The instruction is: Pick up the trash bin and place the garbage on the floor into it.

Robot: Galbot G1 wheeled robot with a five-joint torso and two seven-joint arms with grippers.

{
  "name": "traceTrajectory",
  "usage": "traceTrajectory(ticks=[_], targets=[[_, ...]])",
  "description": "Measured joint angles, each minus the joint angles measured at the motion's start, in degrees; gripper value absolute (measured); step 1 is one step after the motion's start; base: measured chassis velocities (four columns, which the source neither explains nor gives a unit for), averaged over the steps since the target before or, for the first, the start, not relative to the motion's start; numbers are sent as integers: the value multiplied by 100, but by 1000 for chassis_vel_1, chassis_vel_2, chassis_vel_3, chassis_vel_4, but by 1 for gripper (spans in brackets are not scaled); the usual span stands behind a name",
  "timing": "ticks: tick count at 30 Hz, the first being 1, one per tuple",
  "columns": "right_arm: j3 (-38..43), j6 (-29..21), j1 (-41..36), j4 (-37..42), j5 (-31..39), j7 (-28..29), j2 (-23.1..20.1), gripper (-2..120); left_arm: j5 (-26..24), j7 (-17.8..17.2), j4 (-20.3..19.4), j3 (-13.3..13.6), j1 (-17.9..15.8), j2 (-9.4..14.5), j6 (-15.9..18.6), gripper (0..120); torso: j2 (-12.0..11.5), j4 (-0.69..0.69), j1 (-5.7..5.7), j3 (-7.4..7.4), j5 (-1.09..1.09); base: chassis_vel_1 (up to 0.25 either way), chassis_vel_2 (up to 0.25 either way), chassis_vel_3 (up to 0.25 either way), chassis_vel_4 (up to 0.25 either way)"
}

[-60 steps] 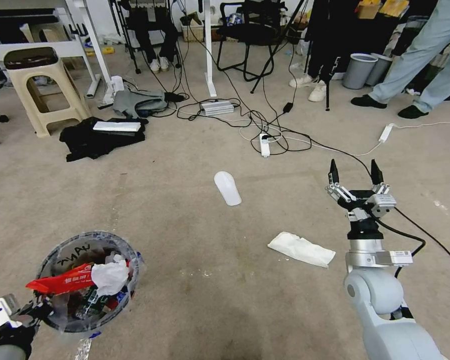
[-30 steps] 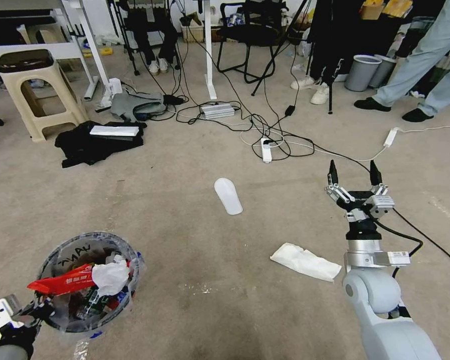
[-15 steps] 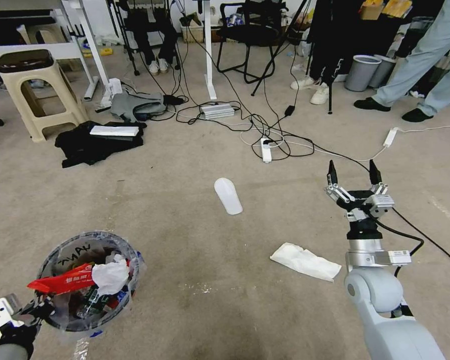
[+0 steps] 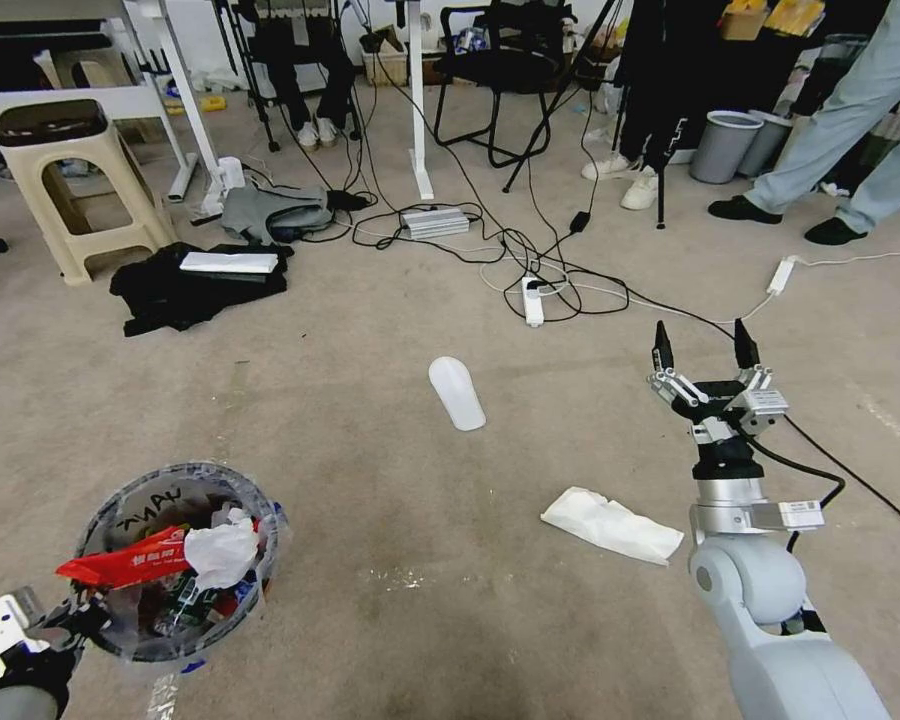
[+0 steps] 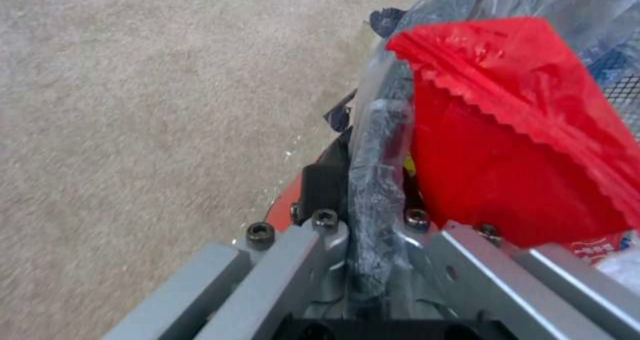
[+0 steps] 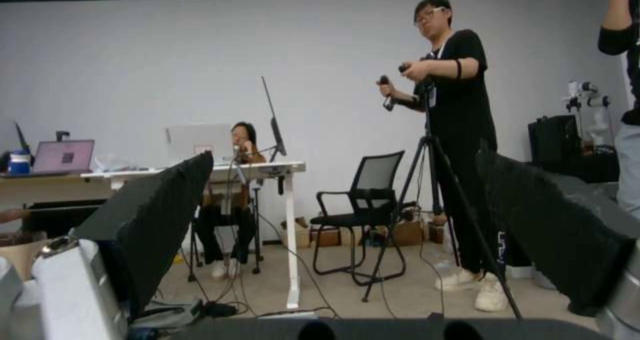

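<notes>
The trash bin [image 4: 180, 470], lined with a crinkled clear bag, hangs just above the floor [image 4: 370, 480] at the lower left. My left gripper [image 4: 65, 625] is shut on its near rim. In the left wrist view the gripper [image 5: 373, 200] clamps the bag-covered rim [image 5: 377, 130]. A red wrapper [image 4: 120, 567] and a white tissue [image 4: 220, 552] lie on top of the bin's contents. The wrapper [image 5: 520, 145] also shows beside the fingers. One piece of garbage, a flat white tissue [image 4: 610, 525], lies on the carpet just left of my right arm. My right gripper [image 4: 700, 350] stands open, raised and pointing forward, with nothing in it.
A white slipper [image 4: 457, 393] lies ahead at centre. Tangled cables and a power strip [image 4: 532, 297] cross the floor beyond it. Black clothes [image 4: 195, 280] and a beige stool [image 4: 70, 180] sit at far left. Grey bins [image 4: 720, 143] and a person's legs are at far right.
The whole picture shifted slightly two seconds ago, so the camera moved. Since then both arms have held still, and the tissue and the slipper lie where they were.
</notes>
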Motion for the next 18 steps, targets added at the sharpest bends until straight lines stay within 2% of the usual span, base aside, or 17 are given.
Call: traceTrajectory(ticks=[5, 6, 12, 18], targets=[[-4, 9, -3, 0, -1, 1, 2, 100, 3, 4, 8, 13, -5, -8, 0, 1, 0, -3, 0, 1, -1, -195, 191, 159, -182], [-4, 20, -3, 0, -4, 1, 2, 100, 4, 4, 8, 13, -5, -8, 0, 1, 0, 3, 0, 0, 2, -212, 219, 223, -231], [-23, 52, -1, 8, -16, 3, 5, 100, 6, 7, 4, 15, 4, -8, -6, 1, 0, -1, 1, 2, 2, -203, 202, 191, -193], [-45, 57, 1, 9, -51, 14, 3, 100, 13, 8, -1, 16, 17, -8, -16, 1, 0, 0, 1, 1, 1, -30, 39, 51, -41]])
